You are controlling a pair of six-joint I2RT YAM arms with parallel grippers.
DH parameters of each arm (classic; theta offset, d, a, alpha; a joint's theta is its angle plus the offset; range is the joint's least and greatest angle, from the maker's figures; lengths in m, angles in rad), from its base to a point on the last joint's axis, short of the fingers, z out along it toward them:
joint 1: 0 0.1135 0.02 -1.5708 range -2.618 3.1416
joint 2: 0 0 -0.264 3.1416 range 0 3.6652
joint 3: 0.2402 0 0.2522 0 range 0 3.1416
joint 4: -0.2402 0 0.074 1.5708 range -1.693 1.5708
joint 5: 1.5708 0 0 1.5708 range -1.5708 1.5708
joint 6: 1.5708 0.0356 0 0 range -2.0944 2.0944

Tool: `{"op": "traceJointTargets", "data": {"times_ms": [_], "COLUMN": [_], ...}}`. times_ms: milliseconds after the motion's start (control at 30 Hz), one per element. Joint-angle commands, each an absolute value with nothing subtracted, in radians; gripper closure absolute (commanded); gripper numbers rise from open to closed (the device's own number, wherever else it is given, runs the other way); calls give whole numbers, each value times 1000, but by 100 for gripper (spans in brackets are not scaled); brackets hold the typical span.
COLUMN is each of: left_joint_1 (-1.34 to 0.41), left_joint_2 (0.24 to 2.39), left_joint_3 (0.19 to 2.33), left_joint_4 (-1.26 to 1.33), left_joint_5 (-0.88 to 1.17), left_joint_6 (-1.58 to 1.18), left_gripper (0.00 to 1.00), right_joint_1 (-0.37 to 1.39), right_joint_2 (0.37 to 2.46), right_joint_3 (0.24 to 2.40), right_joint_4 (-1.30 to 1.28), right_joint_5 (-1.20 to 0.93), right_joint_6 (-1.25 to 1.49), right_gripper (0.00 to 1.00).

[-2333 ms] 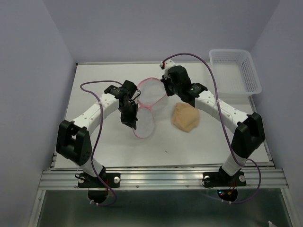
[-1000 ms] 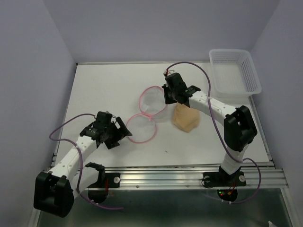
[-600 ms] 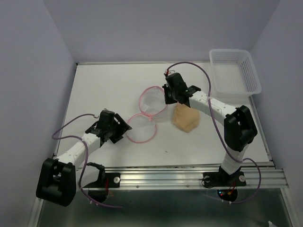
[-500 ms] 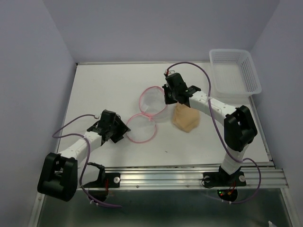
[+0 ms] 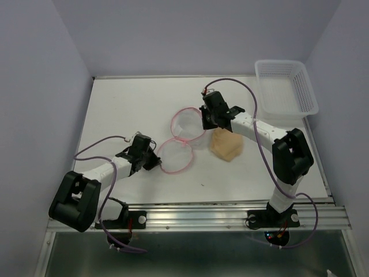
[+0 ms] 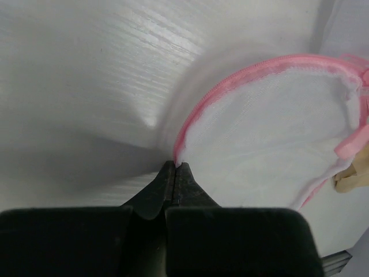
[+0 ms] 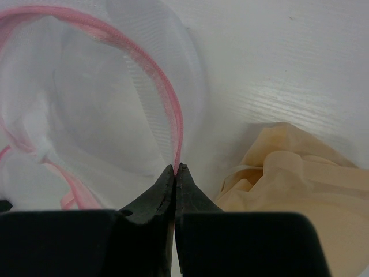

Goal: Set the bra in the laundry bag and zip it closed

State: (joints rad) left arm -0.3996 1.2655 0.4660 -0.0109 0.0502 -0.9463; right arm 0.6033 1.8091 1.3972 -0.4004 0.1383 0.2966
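The laundry bag (image 5: 180,137) lies open on the table as two white mesh halves with pink zipper rims. My left gripper (image 5: 155,161) is shut on the pink rim of the near half (image 6: 242,121), at its left edge. My right gripper (image 5: 206,123) is shut on the pink rim of the far half (image 7: 115,115), at its right edge. The beige bra (image 5: 226,144) lies on the table just right of the bag and shows right of my right gripper's fingers in the right wrist view (image 7: 294,179). A bit of it shows at the right edge of the left wrist view (image 6: 353,179).
A white plastic lattice basket (image 5: 286,88) stands at the back right corner of the white table (image 5: 127,109). Walls enclose the table on the left, back and right.
My left arm swung away from the bag to the front left, then came back right and closed on the near half's rim. My right gripper stayed holding the far rim.
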Motion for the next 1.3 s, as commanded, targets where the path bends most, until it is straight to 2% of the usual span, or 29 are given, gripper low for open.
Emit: {"op": "traceJointTargets", "data": {"times_ms": [0, 100, 367, 767, 1067, 1200, 1267], "left_joint_1": [-416, -414, -413, -388, -316, -296, -295], "left_joint_2": [1243, 1151, 930, 980, 1066, 1097, 1111], "left_joint_3": [541, 639, 831, 1003, 1022, 1019, 1016], "left_joint_4": [-47, -144, -210, -222, -405, -427, -411], "left_joint_5": [-29, -90, -193, -72, 74, 93, 121], "left_joint_6": [-910, -879, -772, -640, -572, -511, -492], "left_gripper": [100, 100, 100, 100, 100, 100, 100], "right_joint_1": [597, 597, 597, 606, 635, 644, 644], "right_joint_2": [1766, 1738, 1689, 1615, 1628, 1643, 1649], "right_joint_3": [1378, 1373, 1358, 1376, 1269, 1220, 1212], "right_joint_4": [-397, -402, -403, -408, -411, -370, -357], "right_joint_5": [153, 158, 147, 172, 179, 112, 86], "right_joint_6": [313, 316, 351, 367, 434, 431, 426], "right_gripper": [99, 99, 99, 97, 95, 90, 80]}}
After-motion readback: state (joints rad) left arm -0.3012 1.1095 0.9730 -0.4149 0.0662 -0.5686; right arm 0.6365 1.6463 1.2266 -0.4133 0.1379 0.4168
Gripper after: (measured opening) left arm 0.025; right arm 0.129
